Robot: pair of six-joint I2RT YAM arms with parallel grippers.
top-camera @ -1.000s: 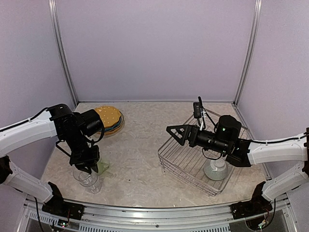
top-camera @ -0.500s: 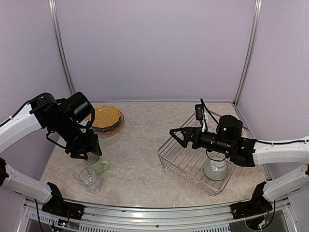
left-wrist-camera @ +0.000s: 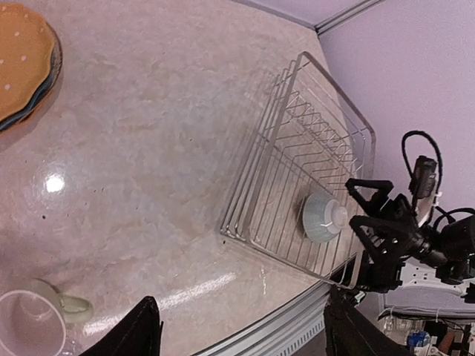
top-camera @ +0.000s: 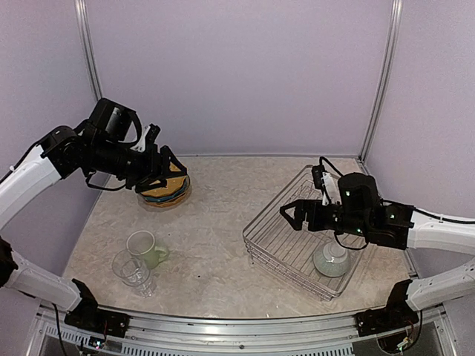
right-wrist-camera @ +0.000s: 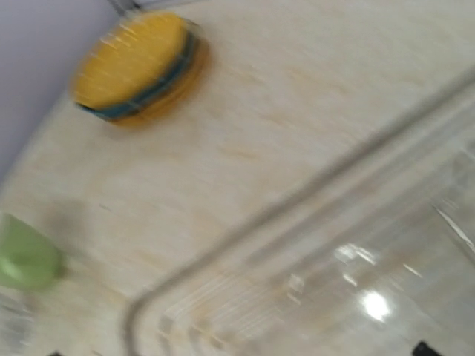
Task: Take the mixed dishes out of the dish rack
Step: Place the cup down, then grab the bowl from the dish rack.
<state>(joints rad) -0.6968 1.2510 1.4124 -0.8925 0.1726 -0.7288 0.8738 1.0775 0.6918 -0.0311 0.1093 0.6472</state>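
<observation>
The dish rack (top-camera: 261, 225) stands at the right and holds only the small white-and-light-blue bowl (top-camera: 331, 259), upside down near its front; both show in the left wrist view, the rack (left-wrist-camera: 256, 199) and the bowl (left-wrist-camera: 321, 217). My right gripper (top-camera: 291, 216) hovers open and empty over the rack's left part. My left gripper (top-camera: 167, 162) is raised, open and empty, over the stack of yellow dotted plates (top-camera: 177, 191), partly hiding it. The pale green mug (top-camera: 145, 247) and the clear glass (top-camera: 133, 271) stand on the table at the front left.
The plate stack also shows in the left wrist view (left-wrist-camera: 18, 63) and the right wrist view (right-wrist-camera: 137, 63), with a blue plate's edge under the yellow ones. The right wrist view is blurred. Side walls close in the table on the left, right and back.
My left gripper has lifted away from the mug, leaving it beside the glass, and swung up and back over the plate stack. My right gripper has drawn back to the right over the rack.
</observation>
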